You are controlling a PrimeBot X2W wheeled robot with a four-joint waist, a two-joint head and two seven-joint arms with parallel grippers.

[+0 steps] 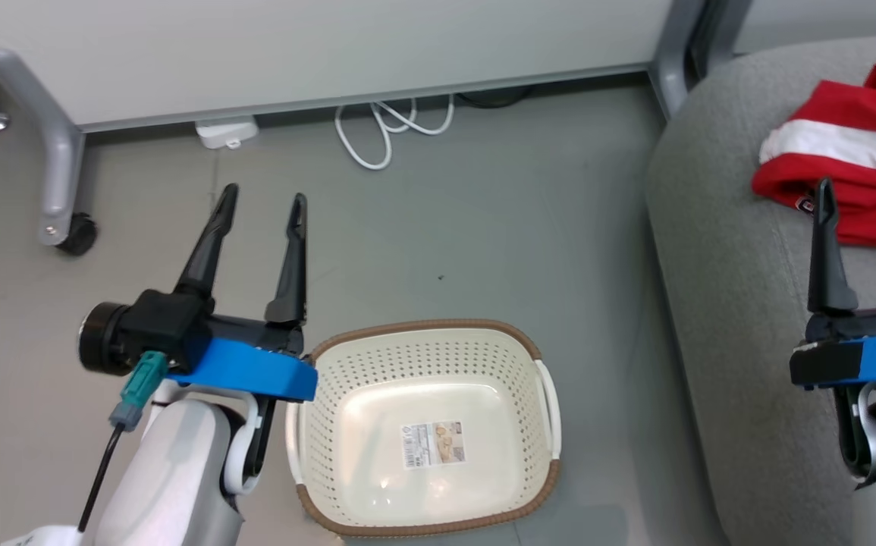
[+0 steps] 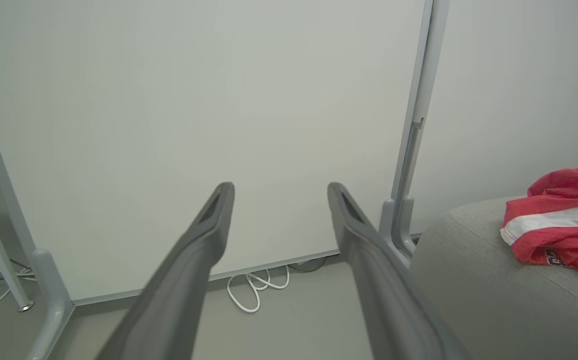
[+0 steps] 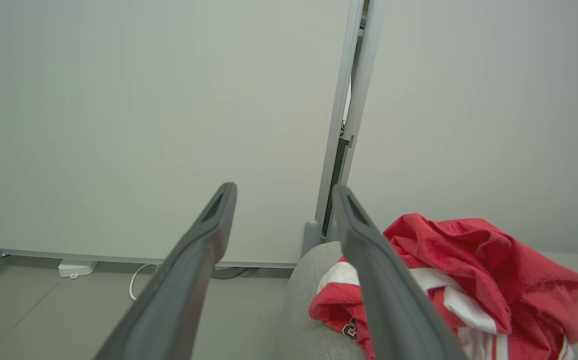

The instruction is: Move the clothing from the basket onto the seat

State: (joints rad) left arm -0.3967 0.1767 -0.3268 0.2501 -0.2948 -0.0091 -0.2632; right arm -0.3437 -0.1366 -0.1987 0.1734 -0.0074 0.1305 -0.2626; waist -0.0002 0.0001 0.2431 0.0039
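Left pincer (image 1: 265,193) and right pincer (image 1: 864,180) gape empty, while clothing (image 1: 839,144) on the seat (image 1: 726,265) looks soft, light, pinchable at any fold.

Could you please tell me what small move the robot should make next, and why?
Probably just draw the open right gripper back from the red, white-striped fabric jersey, which already lies crumpled on the grey upholstered sofa cushion. The cream perforated plastic basket holds only its label, and the left gripper is open and empty too, so nothing seems left to carry.
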